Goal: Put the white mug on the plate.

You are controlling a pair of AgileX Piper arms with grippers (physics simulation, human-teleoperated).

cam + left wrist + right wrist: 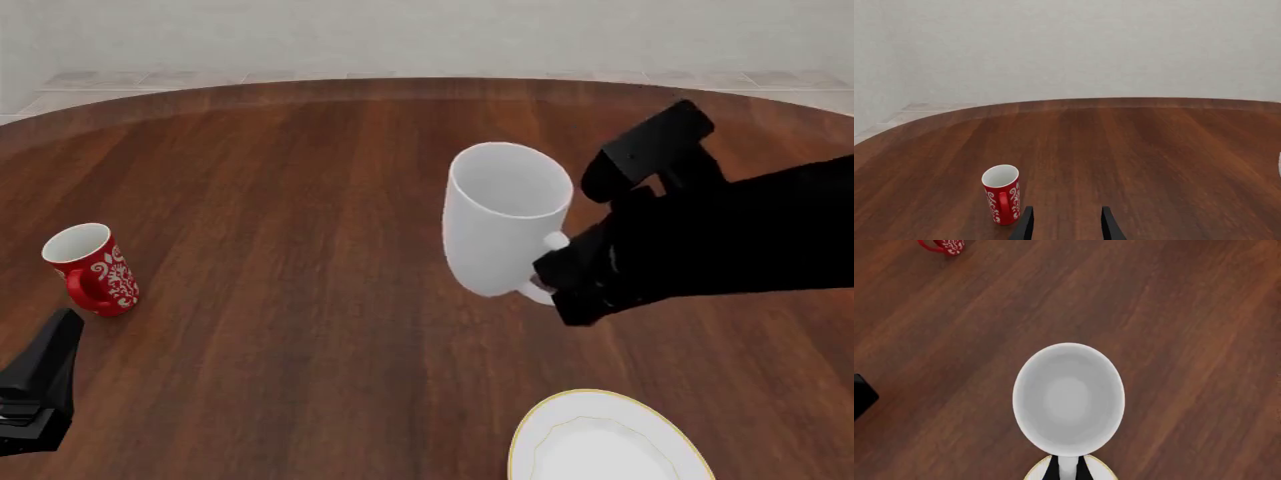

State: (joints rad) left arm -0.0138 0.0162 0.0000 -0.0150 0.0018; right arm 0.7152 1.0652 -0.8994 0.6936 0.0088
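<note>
Above the table, right end effector (550,268) grips empty white mug (501,225); plate (607,440) bare.

1. Two mugs are showing: one white mug (501,225) and one red mug (91,268).
2. One plate (607,440) is lying on the table.
3. One table (294,300) is bearing them.
4. Two grippers are showing: the left gripper (1066,225) and the right gripper (1067,469).

Glossy white ceramic mug (503,220), gold-rimmed glazed plate (534,440), smooth polished dark wood table (294,200).
</note>
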